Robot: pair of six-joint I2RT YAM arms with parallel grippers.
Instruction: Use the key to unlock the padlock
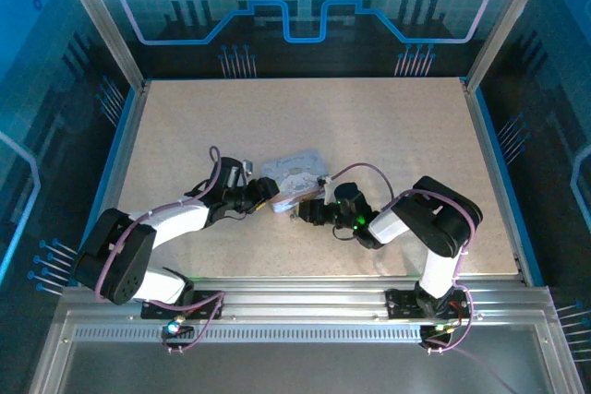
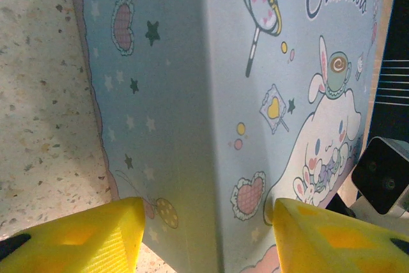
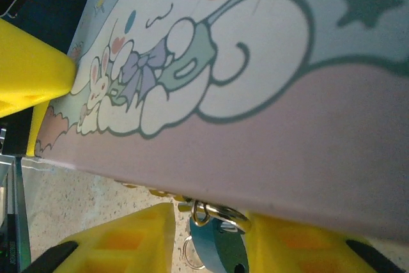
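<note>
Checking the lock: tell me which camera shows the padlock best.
The right wrist view: the padlock hangs close up at the tin's lower edge, between the right gripper's yellow fingers. In the top external view it is too small to make out beside the tin. The left wrist camera faces the tin's printed face.

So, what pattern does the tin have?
Pale blue tin with cartoon character, stars, hearts; left wrist view shows it best.

Tin point(image 1: 294, 171) hemmed by left pincer point(image 1: 269, 197) and right pincer point(image 1: 298, 213), tabletop point(image 1: 388, 122) beyond free
</note>
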